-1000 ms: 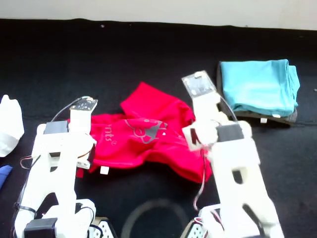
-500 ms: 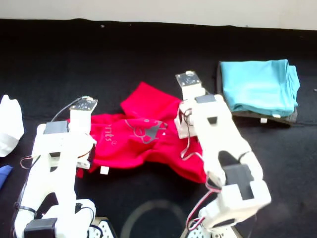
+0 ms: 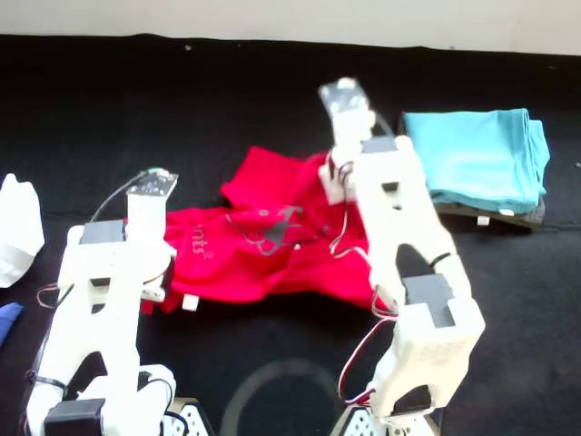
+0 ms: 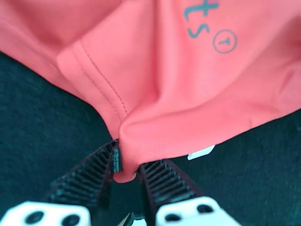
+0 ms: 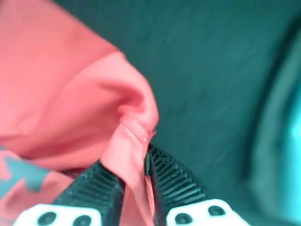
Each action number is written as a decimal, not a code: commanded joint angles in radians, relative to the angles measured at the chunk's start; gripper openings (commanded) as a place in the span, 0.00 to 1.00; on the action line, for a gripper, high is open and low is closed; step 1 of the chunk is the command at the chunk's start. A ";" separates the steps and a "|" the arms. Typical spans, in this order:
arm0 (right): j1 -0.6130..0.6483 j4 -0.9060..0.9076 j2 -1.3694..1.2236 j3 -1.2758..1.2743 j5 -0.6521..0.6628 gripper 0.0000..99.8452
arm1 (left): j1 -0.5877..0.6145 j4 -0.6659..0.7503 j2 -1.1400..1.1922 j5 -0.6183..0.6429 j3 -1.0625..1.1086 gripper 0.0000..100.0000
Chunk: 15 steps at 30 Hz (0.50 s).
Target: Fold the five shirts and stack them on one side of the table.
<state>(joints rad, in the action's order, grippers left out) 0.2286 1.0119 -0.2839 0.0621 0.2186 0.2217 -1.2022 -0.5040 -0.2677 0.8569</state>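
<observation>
Red cloth is pinched in both grippers. The left gripper (image 4: pixel 127 165) is closed on a hemmed corner of the red shirt (image 3: pixel 263 250), at the shirt's left side near the arm. The right gripper (image 5: pixel 146 165) is clamped on a bunched fold at the far right edge, with dark table (image 3: pixel 136 100) beyond it.

Over the last second the right arm has swung from beside the shirt's right side to reach well forward, towards the back of the table. It has taken its pinch of cloth with it. The shirt's near right lobe has drawn in, and the print has shifted and creased along the line of the pull. The left arm has hardly moved, so it acts as an anchor while the other arm drags. The held fold may be lifted off the table, though the high view does not make that clear.

I judge this to be the spreading step. The shirt is being pulled taut between two corners so it can lie flat before any fold. It sits mid-table and is still rumpled.

A folded turquoise shirt (image 3: pixel 477 159) lies at the right, on top of something dark (image 3: pixel 490 213), probably the start of the stack. White cloth (image 3: pixel 18 227) and a blue scrap (image 3: pixel 5 320) wait at the left edge.
</observation>
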 commanded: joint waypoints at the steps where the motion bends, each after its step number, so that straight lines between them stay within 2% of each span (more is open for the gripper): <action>1: -0.051 -0.013 0.004 0.222 0.028 0.01 | -0.007 0.011 -0.012 -0.008 -0.145 0.01; 5: -0.068 -0.016 0.002 0.348 0.029 0.01 | -0.008 -0.046 -0.012 -0.008 -0.302 0.01; 10: -0.067 -0.047 -0.024 0.355 0.029 0.01 | -0.008 -0.160 -0.008 -0.008 -0.450 0.01; 15: -0.068 -0.053 -0.120 0.363 0.029 0.02 | -0.008 -0.164 -0.004 -0.009 -0.354 0.01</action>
<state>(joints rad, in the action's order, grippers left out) 0.1734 0.9689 -0.3959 0.3705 0.2355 0.2202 -1.3587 -0.5040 -0.2677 0.4718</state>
